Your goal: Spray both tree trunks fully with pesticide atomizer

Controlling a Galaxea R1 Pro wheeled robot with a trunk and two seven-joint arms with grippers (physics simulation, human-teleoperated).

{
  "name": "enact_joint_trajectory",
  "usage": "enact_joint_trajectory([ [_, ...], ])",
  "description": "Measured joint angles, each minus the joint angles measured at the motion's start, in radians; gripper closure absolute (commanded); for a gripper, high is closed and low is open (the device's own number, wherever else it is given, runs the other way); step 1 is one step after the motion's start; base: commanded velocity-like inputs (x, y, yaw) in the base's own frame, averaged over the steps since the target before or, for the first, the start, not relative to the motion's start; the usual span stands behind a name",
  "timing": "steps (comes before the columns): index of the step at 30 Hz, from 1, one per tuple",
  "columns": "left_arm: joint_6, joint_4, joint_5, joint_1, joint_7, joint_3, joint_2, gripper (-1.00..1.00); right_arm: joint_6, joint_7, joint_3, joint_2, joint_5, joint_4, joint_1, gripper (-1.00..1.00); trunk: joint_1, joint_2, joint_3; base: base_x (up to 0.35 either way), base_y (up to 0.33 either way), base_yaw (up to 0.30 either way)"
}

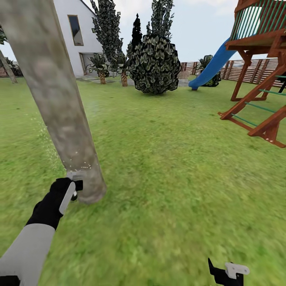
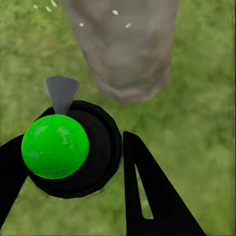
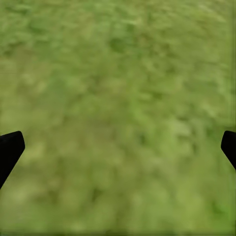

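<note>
The pesticide atomizer (image 2: 55,146) has a round black body, a bright green ball on top and a grey cone nozzle aimed at the tree trunk's base. My left gripper (image 2: 73,160) is shut on it, one black finger on each side. In the head view the left gripper (image 1: 72,190) sits low, right against the foot of the thick, leaning, mottled grey-brown tree trunk (image 1: 59,103). White spray specks dot the trunk (image 2: 125,44) and the air beside it. My right gripper (image 1: 227,273) hangs open over grass, its fingertips wide apart around the midpoint (image 3: 118,147).
A second leaning grey trunk (image 1: 8,66) stands far off at the left. A round dark bush (image 1: 155,65), small palms (image 1: 101,67) and a white house (image 1: 75,31) lie ahead. A wooden play frame (image 1: 264,79) with a blue slide (image 1: 210,67) stands at right. Lawn lies between.
</note>
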Motion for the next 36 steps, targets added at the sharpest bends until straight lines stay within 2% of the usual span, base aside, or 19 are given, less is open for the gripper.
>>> enact_joint_trajectory([
  [2, 0.01, 0.001, -0.006, -0.025, -0.003, -0.003, 0.013, 1.0, 0.0, 0.0, 0.0, 0.0, 0.0, 0.0, 0.0, -1.0, 0.0, 0.0, 0.0, 0.0, 0.0, 0.0],
  [4, 0.016, 0.007, -0.014, -0.037, -0.004, 0.003, 0.085, 1.0, 0.0, 0.0, 0.001, 0.0, 0.0, 0.0, 0.0, -1.0, 0.0, 0.0, 0.0, 0.0, 0.0, 0.0],
  [5, 0.015, 0.012, -0.005, -0.039, -0.004, 0.004, 0.11, 1.0, 0.0, 0.0, 0.001, 0.0, 0.0, 0.0, 0.0, -1.0, 0.0, 0.0, 0.0, 0.0, 0.0, 0.0],
  [8, 0.013, 0.016, 0.01, -0.039, -0.035, -0.001, 0.158, 1.0, 0.0, 0.0, 0.001, 0.0, 0.0, 0.0, 0.0, -1.0, 0.0, 0.0, 0.0, 0.0, 0.0, 0.0],
  [10, 0.011, 0.016, 0.023, -0.037, -0.244, -0.006, 0.159, 1.0, 0.0, 0.0, 0.001, 0.0, 0.0, 0.0, 0.0, -1.0, 0.0, 0.0, 0.0, 0.0, 0.0, 0.0],
  [11, 0.012, 0.016, 0.016, -0.039, -0.31, -0.009, 0.154, 1.0, 0.0, 0.0, 0.001, 0.0, 0.0, 0.0, 0.0, -1.0, 0.0, 0.0, 0.0, 0.0, 0.0, 0.0],
  [12, 0.016, 0.014, 0.007, -0.041, -0.332, -0.019, 0.151, 1.0, 0.0, 0.0, 0.001, 0.0, 0.0, 0.0, 0.0, -1.0, 0.0, 0.0, 0.0, 0.0, 0.0, 0.0],
  [13, 0.07, 0.005, 0.022, -0.046, -0.363, -0.068, 0.141, 1.0, 0.0, 0.0, 0.001, 0.0, 0.0, 0.0, 0.0, -1.0, 0.0, 0.0, 0.0, 0.0, 0.0, 0.0],
  [14, 0.1, 0.002, 0.029, -0.067, -0.394, -0.088, 0.127, 1.0, 0.0, 0.0, 0.001, 0.0, 0.0, 0.0, 0.0, -1.0, 0.0, 0.0, 0.0, 0.0, 0.0, 0.0],
  [17, 0.133, 0.004, 0.0, -0.087, -0.458, -0.096, 0.136, 1.0, 0.0, 0.0, 0.0, 0.0, 0.0, 0.0, 0.0, -1.0, 0.0, 0.0, 0.0, 0.0, 0.0, 0.0],
  [18, 0.141, 0.005, -0.005, -0.097, -0.467, -0.095, 0.156, 1.0, 0.0, 0.0, 0.0, 0.0, 0.0, 0.0, 0.0, -1.0, 0.0, 0.0, 0.0, 0.0, 0.0, 0.0],
  [20, 0.147, 0.016, -0.009, -0.107, -0.476, -0.094, 0.217, 1.0, 0.0, 0.0, 0.001, 0.0, 0.0, 0.0, 0.0, -1.0, 0.0, 0.0, 0.0, 0.0, 0.0, 0.0],
  [23, 0.146, 0.02, -0.006, -0.111, -0.564, -0.092, 0.309, 1.0, 0.0, 0.0, 0.001, 0.0, 0.0, 0.0, 0.0, -1.0, 0.0, 0.0, 0.0, 0.0, 0.0, 0.0],
  [24, 0.145, 0.021, -0.011, -0.119, -0.575, -0.092, 0.327, 1.0, 0.0, 0.0, 0.001, 0.0, 0.0, 0.0, 0.0, -1.0, 0.0, 0.0, 0.0, 0.0, 0.0, 0.0],
  [26, 0.148, 0.016, 0.001, -0.127, -0.581, -0.095, 0.335, 1.0, 0.0, 0.0, 0.0, 0.0, 0.0, 0.0, 0.0, -1.0, 0.0, 0.0, 0.0, 0.0, 0.0, 0.0],
  [31, 0.176, -0.06, 0.016, -0.133, -0.583, -0.111, 0.316, 1.0, 0.0, 0.0, 0.001, 0.0, 0.0, 0.0, 0.0, -1.0, 0.0, 0.0, 0.0, 0.0, 0.0, 0.0],
  [33, 0.181, -0.095, 0.017, -0.132, -0.584, -0.135, 0.301, 1.0, 0.0, 0.0, 0.001, 0.0, 0.0, 0.0, 0.0, -1.0, 0.0, 0.0, 0.0, 0.0, 0.0, 0.0],
  [35, 0.18, -0.093, 0.003, -0.133, -0.583, -0.146, 0.307, 1.0, 0.0, 0.0, 0.001, 0.0, 0.0, 0.0, 0.0, -1.0, 0.0, 0.0, 0.0, 0.0, 0.0, 0.0],
  [36, 0.179, -0.087, -0.007, -0.138, -0.583, -0.143, 0.322, 1.0, 0.0, 0.0, 0.001, 0.0, 0.0, 0.0, 0.0, -1.0, 0.0, 0.0, 0.0, 0.0, 0.0, 0.0],
])
